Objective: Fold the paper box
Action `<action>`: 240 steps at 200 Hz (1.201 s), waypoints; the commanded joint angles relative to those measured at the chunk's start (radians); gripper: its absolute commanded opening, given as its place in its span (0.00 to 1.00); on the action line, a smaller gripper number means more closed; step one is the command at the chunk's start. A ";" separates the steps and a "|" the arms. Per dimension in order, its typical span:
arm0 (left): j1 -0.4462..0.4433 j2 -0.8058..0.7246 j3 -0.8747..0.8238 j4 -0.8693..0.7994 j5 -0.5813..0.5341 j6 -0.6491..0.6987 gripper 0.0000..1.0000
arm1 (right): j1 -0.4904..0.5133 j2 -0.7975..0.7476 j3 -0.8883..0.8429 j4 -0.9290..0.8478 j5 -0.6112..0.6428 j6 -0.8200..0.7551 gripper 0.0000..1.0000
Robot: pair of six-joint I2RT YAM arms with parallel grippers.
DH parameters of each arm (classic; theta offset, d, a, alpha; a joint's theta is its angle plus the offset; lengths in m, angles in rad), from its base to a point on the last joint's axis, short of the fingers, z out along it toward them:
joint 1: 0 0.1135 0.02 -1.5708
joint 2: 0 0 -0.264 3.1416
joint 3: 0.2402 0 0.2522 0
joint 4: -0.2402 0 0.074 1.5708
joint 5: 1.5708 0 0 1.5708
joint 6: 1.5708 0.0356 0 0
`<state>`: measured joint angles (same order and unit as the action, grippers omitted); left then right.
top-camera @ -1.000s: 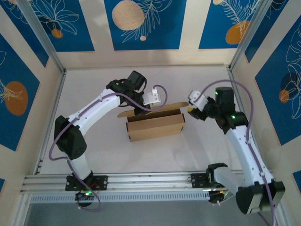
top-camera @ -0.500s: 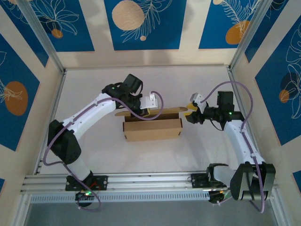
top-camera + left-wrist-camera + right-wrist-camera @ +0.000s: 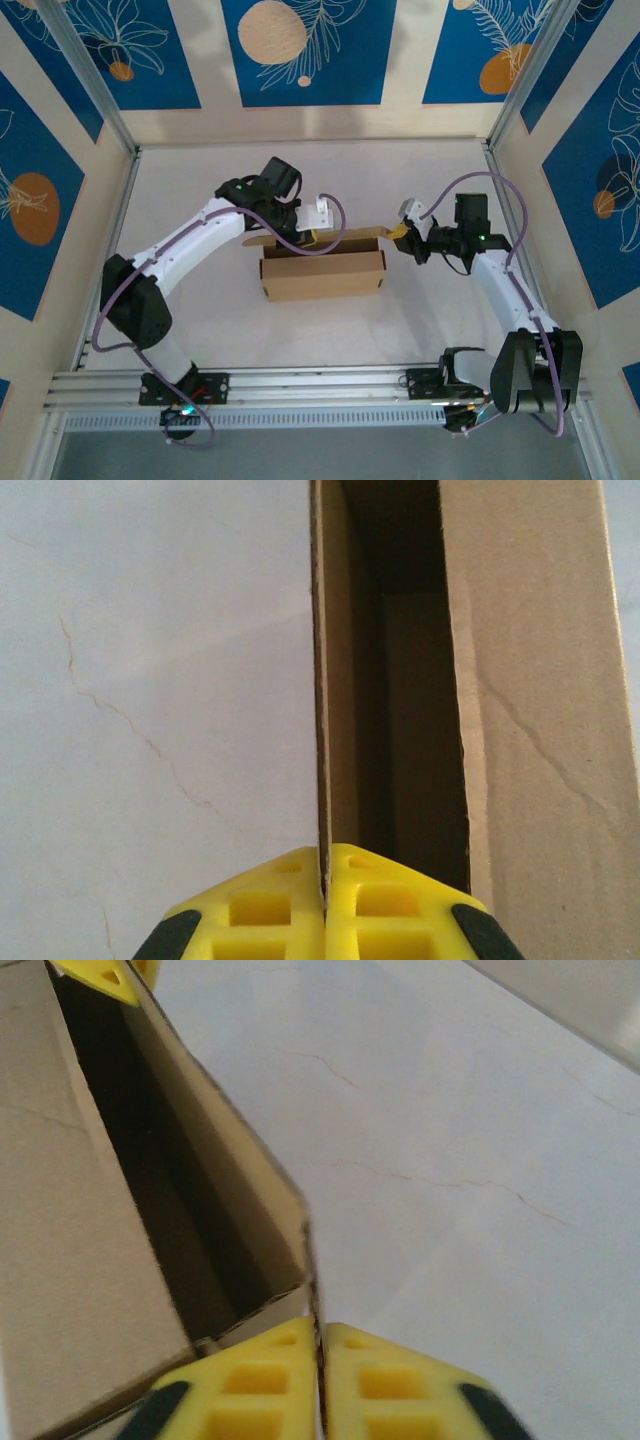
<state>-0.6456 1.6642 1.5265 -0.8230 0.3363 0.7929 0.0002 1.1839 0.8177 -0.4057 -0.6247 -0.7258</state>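
The paper box (image 3: 322, 273) sits in the middle of the table (image 3: 200, 310), and our left pincer (image 3: 325, 895) and right pincer (image 3: 318, 1345) both pinch its thin back wall shut tight, so we should move them together, slowly, to fold it straight.

Around me: white veined table (image 3: 300, 340) | pale wood walls (image 3: 408, 60) | blue panels (image 3: 350, 60), orange-and-white leaf print | aluminium rail (image 3: 320, 385) at near edge | light even

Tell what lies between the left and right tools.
The upright rear wall of the paper box runs between them, pinched by the left tool and the right tool; the top view shows it.
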 commanded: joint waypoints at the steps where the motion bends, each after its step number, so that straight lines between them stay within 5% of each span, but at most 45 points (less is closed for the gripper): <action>1: 0.012 -0.002 0.016 0.050 0.055 0.003 0.00 | 0.022 0.021 0.022 -0.024 0.028 0.002 0.00; 80: 0.011 0.020 0.040 0.072 0.091 -0.050 0.00 | 0.255 -0.004 -0.003 0.052 0.277 0.222 0.00; 178: 0.011 0.033 0.049 0.094 0.078 -0.096 0.00 | 0.377 0.082 0.137 0.070 0.272 0.463 0.13; 240: 0.011 0.020 0.041 0.118 0.115 -0.108 0.00 | 0.358 0.123 0.151 0.176 0.231 0.584 0.20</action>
<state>-0.6140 1.6905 1.5314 -0.8276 0.3138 0.6865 0.3210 1.2716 0.9257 -0.3347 -0.2165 -0.2157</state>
